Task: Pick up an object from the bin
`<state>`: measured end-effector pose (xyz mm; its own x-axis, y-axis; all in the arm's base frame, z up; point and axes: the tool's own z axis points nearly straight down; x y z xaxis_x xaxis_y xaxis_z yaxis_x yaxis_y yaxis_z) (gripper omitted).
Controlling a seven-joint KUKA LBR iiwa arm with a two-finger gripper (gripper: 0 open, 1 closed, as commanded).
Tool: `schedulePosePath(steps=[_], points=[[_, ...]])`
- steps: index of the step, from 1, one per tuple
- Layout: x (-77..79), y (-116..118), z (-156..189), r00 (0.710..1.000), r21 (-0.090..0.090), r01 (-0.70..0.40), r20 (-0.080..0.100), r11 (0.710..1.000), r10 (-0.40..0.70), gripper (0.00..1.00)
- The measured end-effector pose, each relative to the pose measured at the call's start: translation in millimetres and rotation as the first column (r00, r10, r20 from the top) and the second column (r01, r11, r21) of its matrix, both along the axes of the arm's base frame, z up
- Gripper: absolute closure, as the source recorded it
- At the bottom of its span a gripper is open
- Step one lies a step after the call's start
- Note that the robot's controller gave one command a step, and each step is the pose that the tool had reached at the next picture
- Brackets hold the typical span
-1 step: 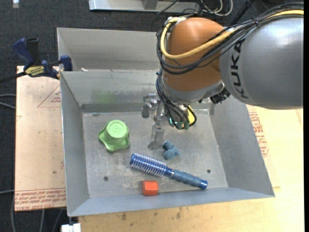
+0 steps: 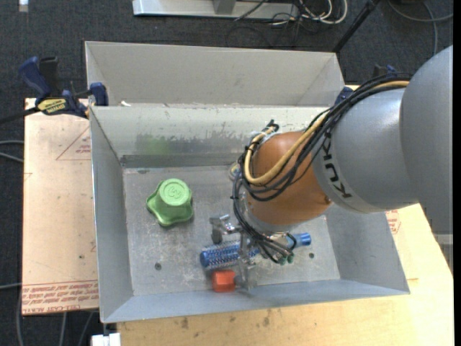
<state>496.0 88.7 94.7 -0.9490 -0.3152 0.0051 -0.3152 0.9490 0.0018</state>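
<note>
Landmark: blue ribbed piece (image 2: pixel 220 256), a long spiky-looking brush lying flat on the floor of the bin (image 2: pixel 108 215).

Nearest the camera, red block (image 2: pixel 224 281), just in front of the blue ribbed piece and right by the front wall. Cannot tell if the two touch.

Gripper (image 2: pixel 243 259) is low, over the middle of the blue ribbed piece, touching it or nearly so. How wide it stands: cannot tell, hidden under the wrist. Nothing seen held.

Handle of the blue ribbed piece runs out to the right and a little further back, half under the cables. The orange cover (image 2: pixel 284 179) of the wrist looms behind it.

Green lobed cap (image 2: pixel 171 201) sits behind-left of the blue ribbed piece, well apart, in the open.

Likely target, as a judgement: the blue ribbed piece, maybe the red block.

To do it well: centre on one piece only and close across the brush's short width, not its length. Keep off the front wall, since the red block leaves little room there. Lift straight up, and check nothing snags on the cables.
</note>
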Motion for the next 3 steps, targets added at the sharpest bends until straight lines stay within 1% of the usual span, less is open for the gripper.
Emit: schedulePosePath(steps=[1, 2, 3], points=[[-5.9, 7.6, -21.7, 0.995, 0.001, -0.098, 0.016, 0.995, 0.098, 0.00], [-8.2, 7.0, -21.9, 0.995, 0.000, -0.097, 0.006, 0.995, 0.097, 1.00], [-3.8, 7.8, 106.5, 0.994, 0.001, -0.112, 0.014, 0.994, 0.112, 1.00]])
